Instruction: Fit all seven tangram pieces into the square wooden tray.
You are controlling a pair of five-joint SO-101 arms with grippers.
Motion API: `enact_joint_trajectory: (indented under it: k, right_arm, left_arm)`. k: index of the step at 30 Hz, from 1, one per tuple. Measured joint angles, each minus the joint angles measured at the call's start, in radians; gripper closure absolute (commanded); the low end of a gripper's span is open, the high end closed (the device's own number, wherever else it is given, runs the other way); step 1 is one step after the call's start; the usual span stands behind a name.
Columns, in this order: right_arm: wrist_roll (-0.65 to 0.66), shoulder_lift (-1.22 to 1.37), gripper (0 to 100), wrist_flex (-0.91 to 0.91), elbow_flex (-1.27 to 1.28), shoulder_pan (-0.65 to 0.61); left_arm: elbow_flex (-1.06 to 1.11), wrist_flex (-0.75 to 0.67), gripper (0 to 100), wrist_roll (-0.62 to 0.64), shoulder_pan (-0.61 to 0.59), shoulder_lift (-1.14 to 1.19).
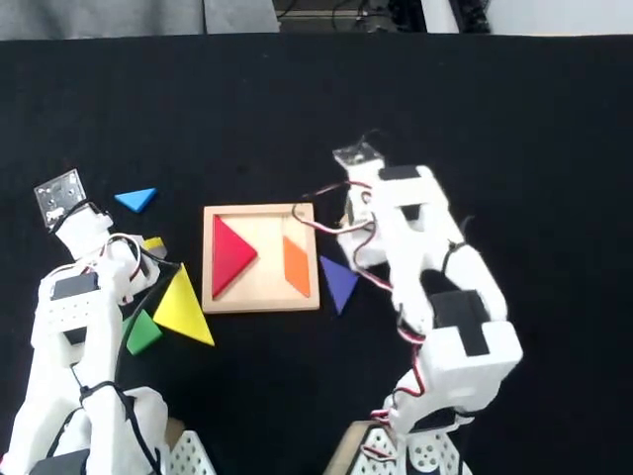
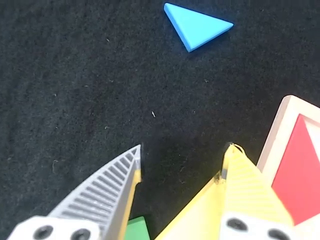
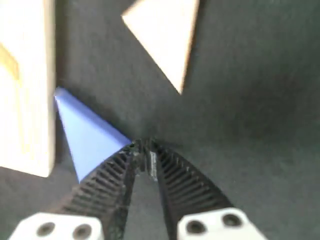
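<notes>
The square wooden tray point(image 1: 260, 305) lies in the middle of the black surface point(image 1: 514, 109), between the two arms. Inside it are a red triangle point(image 1: 230, 255) on the left arm's side and an orange parallelogram point(image 1: 296, 265) toward the opposite wall (bare wood shows between them). A purple triangle point(image 1: 338, 282) rests on the surface just beside the tray's wall on the right arm's side. The right gripper point(image 3: 144, 147) is low over the surface with its black fingers point(image 3: 112, 182) pressed together, nothing between them, the tips just beside that purple triangle's edge; a pale triangle point(image 3: 165, 35) lies near, beyond them. The left gripper point(image 2: 184, 150) has its fingers point(image 2: 112, 192) spread apart over bare surface, with a light blue triangle point(image 2: 197, 27) well ahead. A large yellow triangle point(image 1: 184, 307) and a green piece point(image 1: 142, 332) lie touching, outside the tray by the left arm.
</notes>
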Motion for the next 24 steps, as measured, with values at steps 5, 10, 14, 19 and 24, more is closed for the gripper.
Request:
enact_joint_trajectory:
  k: [5, 10, 14, 19, 24]
  right_arm:
    - [0.002, 0.012, 98.8, 0.034, -0.072, -0.034]
    - [-0.041, -0.112, 98.8, 0.115, -0.072, -0.029]
    - [-0.055, -0.324, 98.2, 0.068, 0.087, -0.080]
    - [-0.066, -0.563, 83.8, -0.084, 0.377, -0.175]
    - [-0.157, -0.569, 80.6, -0.107, 0.417, -0.190]
  left_arm:
    - [0.000, 0.000, 74, 0.000, 0.000, 0.000]
    - [0.000, 0.000, 74, 0.000, 0.000, 0.000]
    - [0.000, 0.000, 74, 0.000, 0.000, 0.000]
    - [0.000, 0.000, 74, 0.000, 0.000, 0.000]
    - [0.000, 0.000, 74, 0.000, 0.000, 0.000]
